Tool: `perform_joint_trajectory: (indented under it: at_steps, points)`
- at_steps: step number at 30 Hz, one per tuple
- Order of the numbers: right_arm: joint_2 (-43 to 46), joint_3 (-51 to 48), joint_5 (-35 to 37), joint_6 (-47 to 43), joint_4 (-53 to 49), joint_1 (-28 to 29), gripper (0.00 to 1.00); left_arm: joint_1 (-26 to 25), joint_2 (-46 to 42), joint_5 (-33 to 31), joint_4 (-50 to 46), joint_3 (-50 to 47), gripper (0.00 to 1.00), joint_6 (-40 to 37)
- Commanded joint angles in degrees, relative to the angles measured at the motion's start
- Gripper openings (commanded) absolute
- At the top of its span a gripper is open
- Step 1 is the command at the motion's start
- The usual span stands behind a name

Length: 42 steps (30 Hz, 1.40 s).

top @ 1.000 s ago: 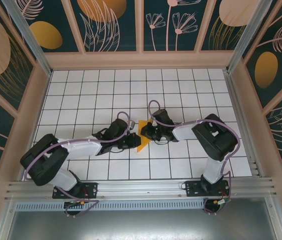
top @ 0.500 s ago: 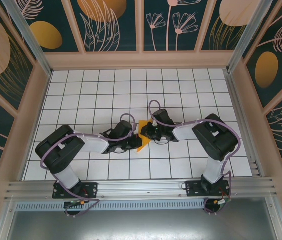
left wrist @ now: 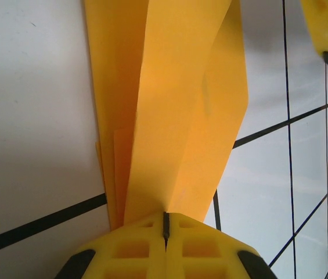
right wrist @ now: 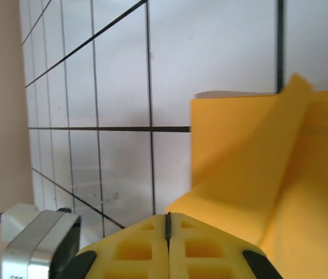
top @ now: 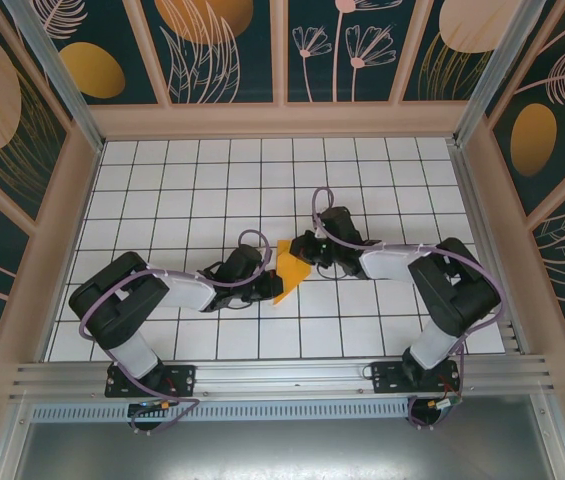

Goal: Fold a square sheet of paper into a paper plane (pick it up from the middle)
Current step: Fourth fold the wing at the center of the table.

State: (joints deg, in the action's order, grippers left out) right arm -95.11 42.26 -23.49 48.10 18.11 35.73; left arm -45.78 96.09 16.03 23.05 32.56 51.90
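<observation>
Near the middle of the white gridded table (top: 162,180), the left gripper (top: 267,285) has just clenched on the left edge of the creased orange-yellow square sheet of paper (top: 290,272). The right gripper (top: 306,249), now further toward the table's far side, seems pinched shut on the opposite edge. With both holds set, the next fold can begin.

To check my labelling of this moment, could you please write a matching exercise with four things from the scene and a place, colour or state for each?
Things:
1. left fingers
2. right fingers
3. folded paper
4. table

Descriptions:
a. white with black grid lines
b. orange-yellow and creased
c. shut on the paper's near left side, seen from above
d. shut on the paper's far right side, seen from above

Pairs: 1-c; 2-d; 3-b; 4-a
</observation>
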Motion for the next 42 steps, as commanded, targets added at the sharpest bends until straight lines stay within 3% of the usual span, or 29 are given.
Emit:
perform_joint_trajectory:
  at_steps: [1, 12, 28, 37, 42]
  points:
    - [-1.18, -0.52, -1.7, -1.14, 1.24, 1.9, 0.03, 0.09, 1.81, -2.94, -9.27, -2.41, 0.0, -1.89]
    - [-9.98, 2.43, 2.39, -4.04, -1.35, 0.08, 0.02, 0.09, 1.73, -2.58, -9.63, -3.35, 0.0, -2.42]
    - [-16.92, 10.95, 0.32, -8.65, -6.26, -12.12, 0.04, 0.13, 4.21, -1.78, -9.12, -5.32, 0.0, -3.25]
    - [-9.72, 16.52, 1.04, -13.74, -13.94, -13.03, 0.06, 0.13, 3.81, -1.21, -9.16, -5.4, 0.0, -3.99]
    - [-4.0, 12.3, -1.35, -11.77, -10.75, -10.39, 0.05, 0.11, 3.88, -0.92, -9.25, -4.98, 0.0, -4.45]
